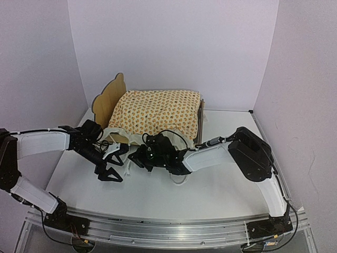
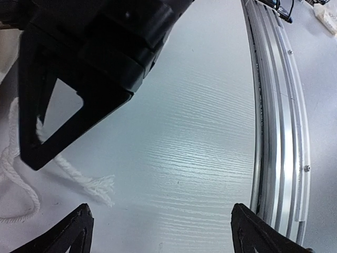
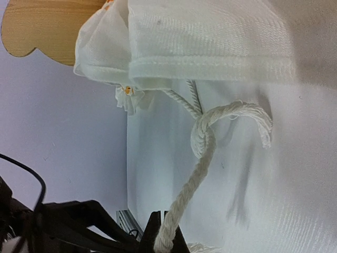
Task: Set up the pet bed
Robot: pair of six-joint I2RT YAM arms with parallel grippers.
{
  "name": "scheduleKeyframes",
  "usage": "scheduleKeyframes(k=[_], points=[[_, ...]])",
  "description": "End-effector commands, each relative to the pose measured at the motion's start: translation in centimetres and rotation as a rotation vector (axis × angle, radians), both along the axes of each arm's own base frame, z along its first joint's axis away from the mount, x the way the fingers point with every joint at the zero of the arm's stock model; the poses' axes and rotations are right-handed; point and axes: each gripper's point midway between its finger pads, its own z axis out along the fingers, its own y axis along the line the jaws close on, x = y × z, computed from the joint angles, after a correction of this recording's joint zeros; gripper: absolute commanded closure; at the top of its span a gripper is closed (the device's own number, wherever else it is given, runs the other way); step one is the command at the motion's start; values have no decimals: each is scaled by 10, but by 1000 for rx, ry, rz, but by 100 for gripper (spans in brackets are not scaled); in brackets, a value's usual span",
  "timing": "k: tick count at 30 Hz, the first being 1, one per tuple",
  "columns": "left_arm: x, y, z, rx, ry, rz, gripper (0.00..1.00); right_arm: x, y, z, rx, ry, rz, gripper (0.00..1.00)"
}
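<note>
**One grip made, one free**

Just in front of the pet bed (image 1: 200, 120), your left gripper (image 1: 115, 164) hangs spread wide and empty over the bench (image 1: 210, 184). Beside it, your right gripper (image 1: 131, 160) is clenched on the cushion's tie cord (image 3: 202, 142). The bed stands behind them with the cushion (image 1: 158, 113) lying on it. The plywood frame is probably light, stiff and quick to slide. Take it by a rail edge, not the thin scalloped headboard (image 1: 108, 99).

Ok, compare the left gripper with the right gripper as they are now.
The left gripper stands open and holds nothing; the right gripper is shut on a white cord. The left gripper's tips hang over bare table; the right gripper's pinch the cord that runs to the cushion. Both are black with triangular fingers, close together in front of the pet bed.
</note>
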Motion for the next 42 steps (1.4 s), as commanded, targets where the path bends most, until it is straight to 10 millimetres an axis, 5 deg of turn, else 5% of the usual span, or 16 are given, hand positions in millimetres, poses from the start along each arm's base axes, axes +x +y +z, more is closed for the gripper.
scheduleKeyframes(k=[1,6,11,14,19,23,27,31,33,38,42], points=[[48,-8,5,-9,-192,140,10,5,10,36,135,17,-74,100],[68,-13,3,-30,-232,194,18,3,12,45,145,1,-75,100],[61,-14,-14,-31,-217,163,35,1,15,43,154,15,-73,100],[56,-8,-25,2,-216,150,51,2,14,47,161,10,-75,100],[61,-2,-26,33,-254,170,98,1,12,45,157,10,-77,100],[77,9,-15,55,-279,229,100,-4,15,36,149,32,-48,100],[92,41,-14,131,-314,292,100,-10,17,30,135,36,-7,97],[92,67,-23,232,-385,276,100,-17,10,31,13,-19,83,64],[91,72,-25,257,-395,276,100,-17,7,49,-118,-132,148,60],[105,86,-30,306,-440,305,100,3,-2,75,-360,-345,206,65],[110,93,-32,324,-450,291,100,22,11,65,-432,-427,228,73]])
